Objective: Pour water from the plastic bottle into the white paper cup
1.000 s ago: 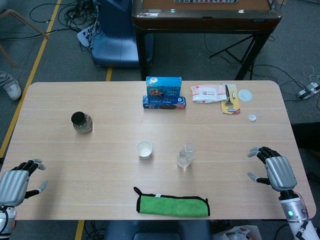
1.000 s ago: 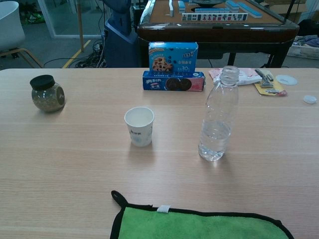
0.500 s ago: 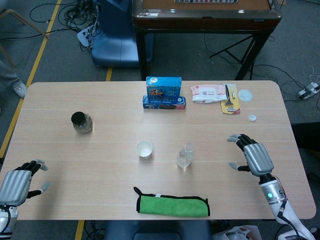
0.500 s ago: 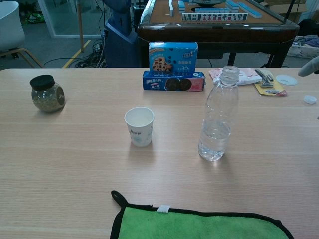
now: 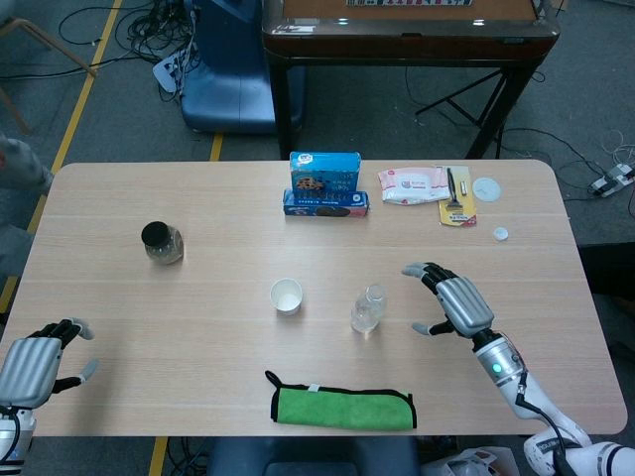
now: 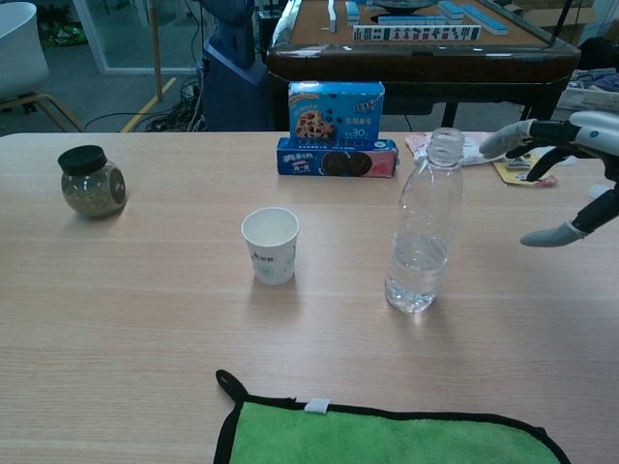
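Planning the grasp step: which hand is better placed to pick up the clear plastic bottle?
Right. The right hand hovers open just beside the clear plastic bottle, fingers spread toward it. The left hand sits at the table's near left corner, to the left of the white paper cup.

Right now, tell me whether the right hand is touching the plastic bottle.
Apart. The chest view shows bare table between the right hand with its spread fingers and the plastic bottle; the head view shows the same gap.
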`<state>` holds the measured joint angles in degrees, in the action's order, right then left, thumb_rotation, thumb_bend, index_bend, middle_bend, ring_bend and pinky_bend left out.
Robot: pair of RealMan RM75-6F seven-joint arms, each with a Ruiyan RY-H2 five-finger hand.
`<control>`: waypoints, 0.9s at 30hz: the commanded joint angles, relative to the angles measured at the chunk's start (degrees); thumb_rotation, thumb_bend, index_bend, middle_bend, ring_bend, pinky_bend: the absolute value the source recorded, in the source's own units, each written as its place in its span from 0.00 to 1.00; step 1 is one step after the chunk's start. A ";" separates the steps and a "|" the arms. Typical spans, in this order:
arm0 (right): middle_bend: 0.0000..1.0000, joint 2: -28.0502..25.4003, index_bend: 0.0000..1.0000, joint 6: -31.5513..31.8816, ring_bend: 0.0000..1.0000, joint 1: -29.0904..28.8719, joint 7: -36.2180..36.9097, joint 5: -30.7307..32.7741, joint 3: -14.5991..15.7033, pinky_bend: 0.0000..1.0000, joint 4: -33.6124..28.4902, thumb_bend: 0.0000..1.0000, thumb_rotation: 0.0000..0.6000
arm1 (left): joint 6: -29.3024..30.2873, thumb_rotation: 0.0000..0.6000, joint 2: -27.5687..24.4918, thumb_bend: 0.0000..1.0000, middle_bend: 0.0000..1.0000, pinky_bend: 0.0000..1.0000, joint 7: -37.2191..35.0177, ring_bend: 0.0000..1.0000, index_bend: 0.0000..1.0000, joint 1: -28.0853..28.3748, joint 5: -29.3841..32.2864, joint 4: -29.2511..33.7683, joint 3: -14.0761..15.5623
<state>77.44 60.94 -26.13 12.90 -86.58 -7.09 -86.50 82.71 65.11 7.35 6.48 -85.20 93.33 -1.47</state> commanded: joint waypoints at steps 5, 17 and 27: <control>0.16 2.66 0.20 -3.22 0.13 -3.26 1.42 0.45 -0.16 0.27 1.97 0.00 1.00 | 0.35 1.00 -0.09 0.20 0.39 0.54 1.32 0.40 0.49 -0.18 1.03 -0.16 -0.50; 0.16 6.00 0.20 -7.00 0.13 -7.18 5.72 1.24 0.20 0.27 6.21 0.00 1.00 | 1.10 1.00 -1.32 0.20 0.39 0.54 0.09 0.40 0.50 -0.63 3.79 -0.26 -2.21; 0.17 6.60 0.20 -9.43 0.13 -9.51 10.35 1.02 1.07 0.27 7.39 0.00 1.00 | 0.93 1.00 -1.57 0.20 0.41 0.54 0.34 0.40 0.52 -0.66 4.17 -0.16 -2.27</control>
<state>84.01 51.77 -35.39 22.93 -85.55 -6.16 -79.21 83.64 63.54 7.68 5.82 -81.02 93.17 -3.74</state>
